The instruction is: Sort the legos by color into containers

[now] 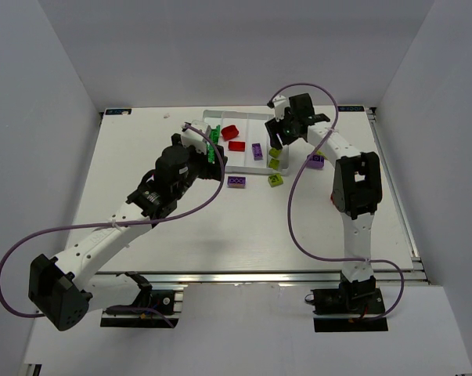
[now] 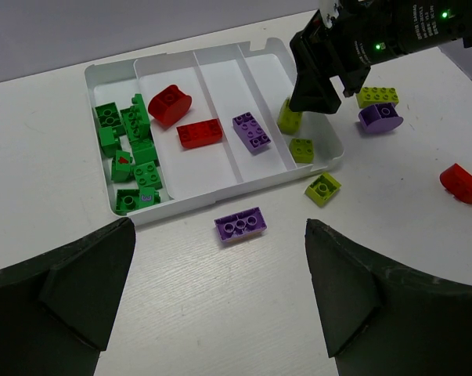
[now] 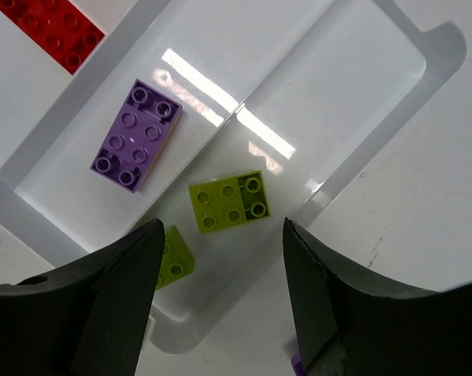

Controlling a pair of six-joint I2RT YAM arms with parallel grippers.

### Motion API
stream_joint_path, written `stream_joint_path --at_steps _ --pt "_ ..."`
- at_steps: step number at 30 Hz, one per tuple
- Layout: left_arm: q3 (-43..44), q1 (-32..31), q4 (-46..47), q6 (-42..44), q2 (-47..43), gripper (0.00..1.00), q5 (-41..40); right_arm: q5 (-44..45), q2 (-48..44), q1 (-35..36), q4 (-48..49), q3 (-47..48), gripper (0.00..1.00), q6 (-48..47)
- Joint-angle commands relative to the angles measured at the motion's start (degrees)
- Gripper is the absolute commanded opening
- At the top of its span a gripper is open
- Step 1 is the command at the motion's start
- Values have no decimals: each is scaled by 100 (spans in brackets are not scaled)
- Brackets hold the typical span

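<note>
Tray [image 2: 224, 90], 3 o'clock lane: closed from above by right gripper [image 1: 276, 147], jaws spread over yellow-green brick [image 3: 229, 201], second yellow-green brick [image 3: 173, 260] just beside.
Tray, 9 o'clock lane: crowded with green bricks [image 2: 130, 149]; left gripper [image 1: 207, 150] at that edge, jaws wide.
Middle lanes: open from above; only two red bricks [image 2: 199, 133] and purple brick [image 2: 252, 131] lying flat, bare floor around them.
Table at tray's 6 o'clock: loose purple brick [image 1: 236, 182] and loose yellow-green brick [image 1: 275, 180] well apart, passable between.
Table at tray's 3 o'clock: crossed by right arm [image 1: 353, 184], brick pile [image 1: 315, 160] beside it.
</note>
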Motion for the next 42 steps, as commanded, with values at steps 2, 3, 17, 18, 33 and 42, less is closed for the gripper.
stream_joint_path --at_steps 2,3,17,18,33,42 --pt "-22 27 40 28 -84 98 -43 90 -180 -36 219 -142 68 51" --pt "-22 27 41 28 -84 98 -43 98 -215 -53 228 -159 68 34" --pt "-30 27 58 20 -155 98 9 56 -1526 -949 1214 -1672 87 -290" --pt "-30 27 58 20 -155 98 10 -50 -1473 -1098 1064 -1593 83 -414" --pt "-22 36 41 37 -23 98 53 55 -1042 -1671 -96 -1645 71 -4009" --pt "-22 27 41 37 39 98 62 336 -163 -1671 -756 -643 71 -4159"
